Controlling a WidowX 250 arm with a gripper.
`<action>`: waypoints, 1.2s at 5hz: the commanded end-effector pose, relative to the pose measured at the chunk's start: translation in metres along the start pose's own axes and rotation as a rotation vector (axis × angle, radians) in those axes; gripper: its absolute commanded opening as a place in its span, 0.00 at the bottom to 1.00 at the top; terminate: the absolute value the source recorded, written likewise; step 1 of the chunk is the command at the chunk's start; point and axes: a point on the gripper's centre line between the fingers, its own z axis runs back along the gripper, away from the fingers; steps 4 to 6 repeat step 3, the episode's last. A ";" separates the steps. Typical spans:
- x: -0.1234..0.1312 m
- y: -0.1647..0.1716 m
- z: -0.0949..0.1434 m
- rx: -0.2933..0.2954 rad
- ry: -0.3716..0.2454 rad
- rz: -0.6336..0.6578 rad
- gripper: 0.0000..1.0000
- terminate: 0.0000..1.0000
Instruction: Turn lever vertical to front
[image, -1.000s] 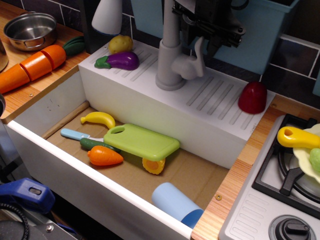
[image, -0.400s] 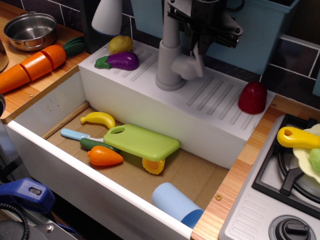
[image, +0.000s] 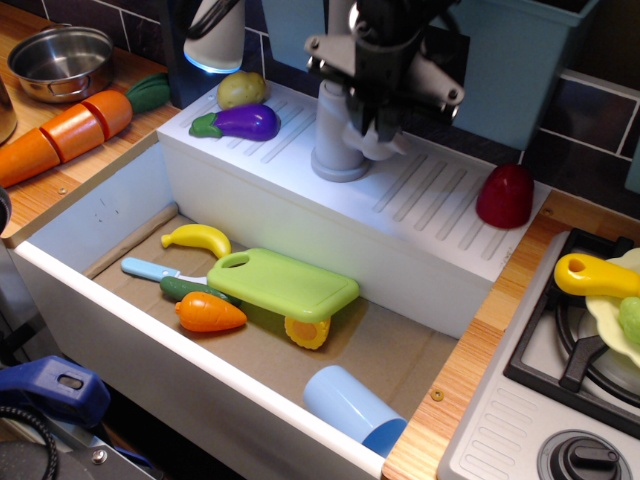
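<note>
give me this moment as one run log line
phase: at lever | gripper: over lever beside tap column, jaw state unclear | lever: mostly hidden, angle unclear | turn: cannot confirm

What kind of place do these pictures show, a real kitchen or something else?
Most likely a toy play kitchen: a white sink basin holding plastic food such as a banana, a grey tap column under the gripper, and a stove burner on the right.

Uneven lamp light — soft shadows
</note>
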 end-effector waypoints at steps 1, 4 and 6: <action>-0.026 -0.006 -0.014 -0.032 0.014 0.018 0.00 0.00; -0.037 -0.003 -0.029 -0.048 -0.013 0.023 0.00 1.00; -0.037 -0.003 -0.029 -0.048 -0.013 0.023 0.00 1.00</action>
